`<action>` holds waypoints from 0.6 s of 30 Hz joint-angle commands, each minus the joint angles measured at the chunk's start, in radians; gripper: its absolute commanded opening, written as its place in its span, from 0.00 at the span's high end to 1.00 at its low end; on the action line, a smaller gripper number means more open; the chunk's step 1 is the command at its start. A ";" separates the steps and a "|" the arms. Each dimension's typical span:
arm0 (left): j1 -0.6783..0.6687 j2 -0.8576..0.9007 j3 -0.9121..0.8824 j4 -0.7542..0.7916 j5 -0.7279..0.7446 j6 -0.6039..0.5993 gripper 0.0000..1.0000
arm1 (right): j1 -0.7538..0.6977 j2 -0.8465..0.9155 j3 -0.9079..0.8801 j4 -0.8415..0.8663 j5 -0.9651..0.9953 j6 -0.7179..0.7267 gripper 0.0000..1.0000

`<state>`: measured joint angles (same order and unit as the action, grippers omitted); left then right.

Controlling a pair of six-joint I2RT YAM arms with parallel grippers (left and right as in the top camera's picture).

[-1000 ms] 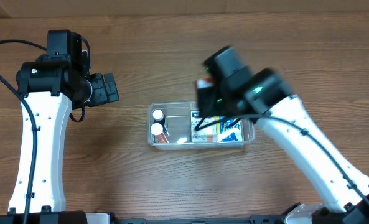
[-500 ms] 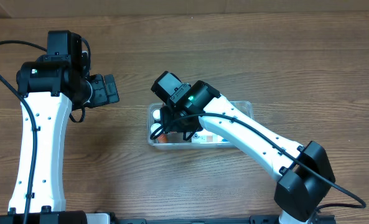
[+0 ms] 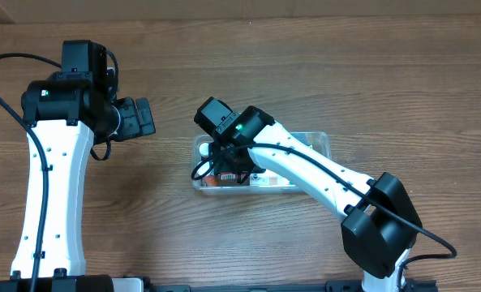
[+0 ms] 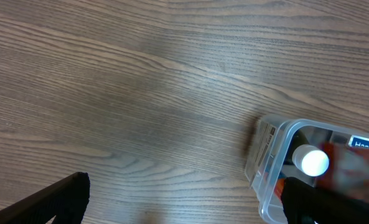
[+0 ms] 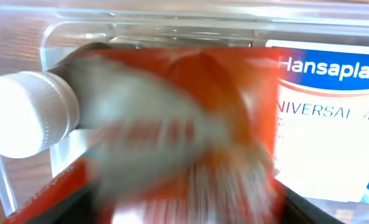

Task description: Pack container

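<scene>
Wood-grain bench (image 3: 321,73). We see the clear container (image 3: 324,144) about mid-bench, a bit nearer the arm-side edge than the far one. Right tool (image 3: 226,168) is down over its left end, on a blurred orange-red box (image 5: 172,124) between a white-capped bottle (image 5: 25,115) and a Hansaplast box (image 5: 327,124). We judge it's seating that box in the gap. Grip state: can't tell. Left tool (image 3: 145,117) hangs spread and empty toward the left edge, clear of the work.

One clear container (image 3: 319,143) sits mid-bench. It holds two white-capped bottles (image 5: 22,121), one Hansaplast box (image 5: 324,118) and one blurred red packet (image 5: 190,68). There are two arms: left arm (image 3: 53,178), right arm (image 3: 321,174). Anything beneath the right arm cannot be counted.
</scene>
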<state>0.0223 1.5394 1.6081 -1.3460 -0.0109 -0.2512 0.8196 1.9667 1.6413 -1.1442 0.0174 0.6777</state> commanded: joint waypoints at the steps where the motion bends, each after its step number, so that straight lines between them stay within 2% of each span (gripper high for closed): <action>1: 0.003 -0.003 -0.005 -0.001 0.001 0.020 0.00 | 0.003 -0.006 0.002 -0.009 0.014 0.004 0.16; 8: 0.003 -0.003 -0.005 -0.002 0.001 0.020 0.00 | -0.002 -0.006 0.002 -0.013 0.030 0.004 0.20; 10: 0.003 -0.003 -0.005 -0.002 0.001 0.021 0.00 | -0.041 -0.035 0.011 -0.023 0.065 0.004 0.20; 12: 0.003 -0.003 -0.005 -0.005 0.001 0.028 0.00 | -0.136 -0.116 0.056 -0.064 0.112 0.004 0.18; 15: 0.003 -0.003 -0.005 -0.003 0.001 0.027 0.00 | -0.348 -0.266 0.099 -0.103 0.139 -0.058 0.00; 18: 0.003 -0.003 -0.005 -0.002 0.005 0.027 0.00 | -0.570 -0.338 0.099 -0.101 0.140 -0.226 0.00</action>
<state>0.0223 1.5394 1.6081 -1.3499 -0.0109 -0.2504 0.3695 1.6951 1.7180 -1.2453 0.1303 0.5930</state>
